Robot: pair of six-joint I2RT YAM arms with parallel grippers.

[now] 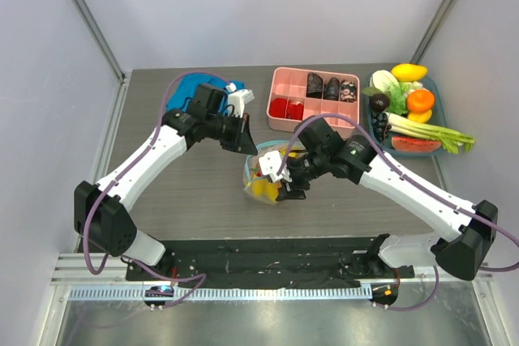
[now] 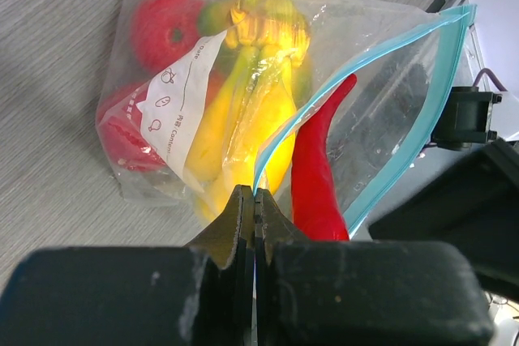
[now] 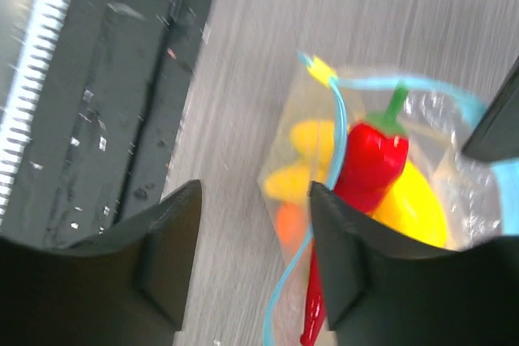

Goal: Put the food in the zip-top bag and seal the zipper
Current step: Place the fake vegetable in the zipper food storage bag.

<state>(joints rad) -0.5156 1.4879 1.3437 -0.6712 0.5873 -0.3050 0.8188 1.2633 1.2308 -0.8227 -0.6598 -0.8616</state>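
The zip-top bag [image 2: 130, 176] lay on the grey wood-grain surface [image 2: 57, 119], directly ahead of the left fingers [image 2: 231, 228] and just beside the right fingers [image 3: 170, 249]. Its film was clear and crinkled, with a white printed label [image 2: 182, 99] on one face. The zipper [image 2: 381, 54], a thin teal-blue strip, framed a mouth that stood open. One run of the strip led straight into the left fingers, which were closed flat on that mouth edge.

The food inside was glossy. A yellow banana bunch [image 2: 243, 119] sat just beyond the left fingertips, with red round pieces [image 2: 166, 30] at the far end. A long red chili [image 2: 316, 176] lay in the open mouth between the two zipper runs.

The right fingers stood apart with nothing clamped between them. A bag corner lay just beyond their gap; contact could not be determined.

Bare surface extended to the left of the left fingers and beyond the bag. On the right fingers' outer side it ran to the dark base plate [image 3: 122, 79].

The right wrist view, which was blurred, showed the chili's green stem [image 3: 395, 103] and an orange piece [image 3: 288, 220]. Only the top view showed a pink compartment tray [image 1: 292, 79] and a teal plate [image 1: 436, 95] of vegetables beyond the right fingers. It also showed a blue cloth [image 1: 188, 87] beyond the left fingers.
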